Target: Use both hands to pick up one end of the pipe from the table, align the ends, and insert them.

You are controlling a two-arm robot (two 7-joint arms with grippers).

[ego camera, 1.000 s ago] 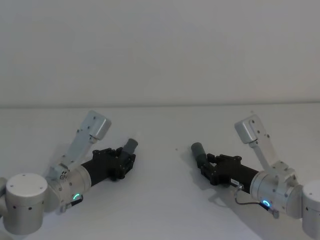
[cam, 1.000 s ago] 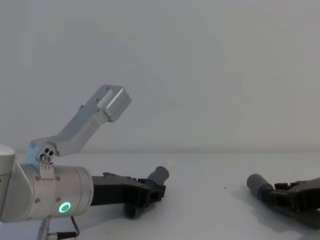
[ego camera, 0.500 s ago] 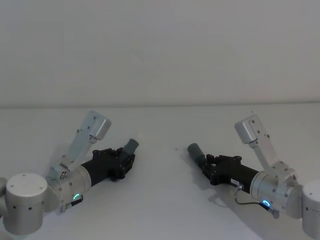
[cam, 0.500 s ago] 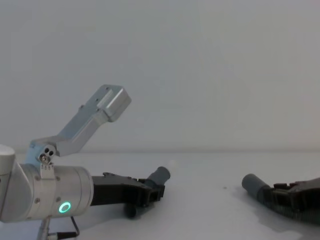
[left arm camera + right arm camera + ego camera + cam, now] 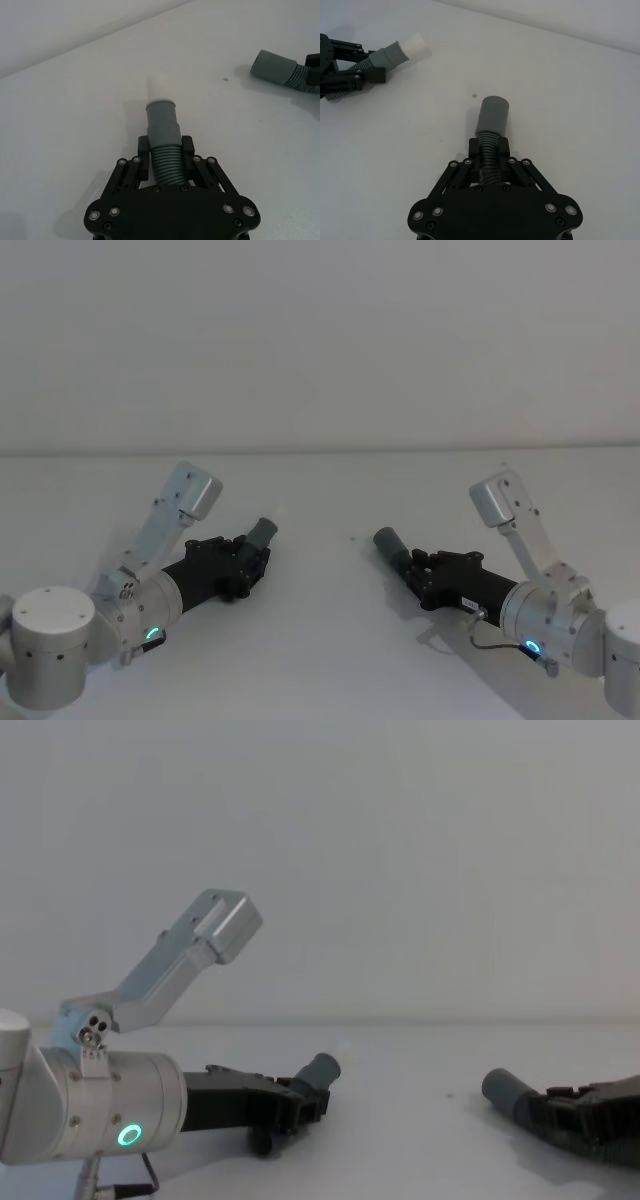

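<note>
Left tool (image 5: 165, 148) is pinching short hose (image 5: 165, 167) behind its cuff (image 5: 161, 120) and white tip (image 5: 159, 88). Right tool (image 5: 488, 148) is pinching other hose (image 5: 489, 161) behind its plain cuff (image 5: 493, 115). Ends are facing each other, well apart, low over desk (image 5: 320, 650). Label (image 5: 468, 602) on right tool: unreadable.

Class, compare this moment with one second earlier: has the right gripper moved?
No. The right gripper has stayed in place; only its hose has swung slightly left: the grey cuff now lies closer to the dark speck on the table.
</note>
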